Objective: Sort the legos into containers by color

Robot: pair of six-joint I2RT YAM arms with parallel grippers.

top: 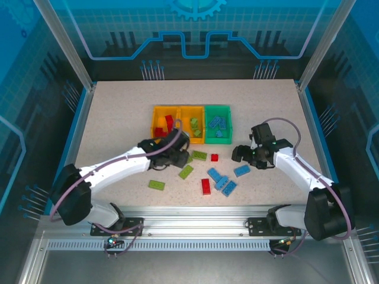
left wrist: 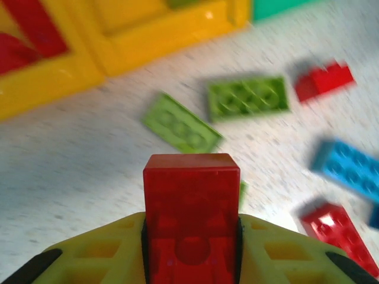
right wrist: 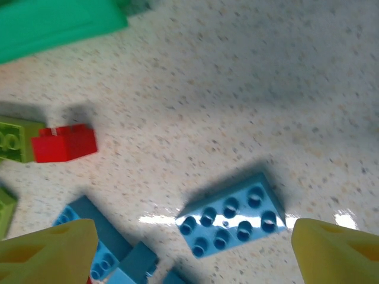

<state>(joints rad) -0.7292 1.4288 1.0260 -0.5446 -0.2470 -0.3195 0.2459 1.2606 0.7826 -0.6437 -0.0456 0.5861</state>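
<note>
Red brick [left wrist: 191,219] clamped in left gripper [top: 179,157], just below the yellow bin [top: 154,121] holding reds, upper centre of top view; next, I'd say: lift, carry over it, release. Right gripper [right wrist: 192,260] spread wide above a blue brick [right wrist: 232,220] on the surface [top: 118,118], descent likely pending

Bright light; wrist views blurred, glare on table [right wrist: 237,89].

— Left wrist view: what is cropped?
— The red brick [left wrist: 190,213] is cut by the lower edge; a blue brick [left wrist: 349,168] is blurred.
— Right wrist view?
— The green bin [right wrist: 53,23] is cut by the upper edge.
</note>
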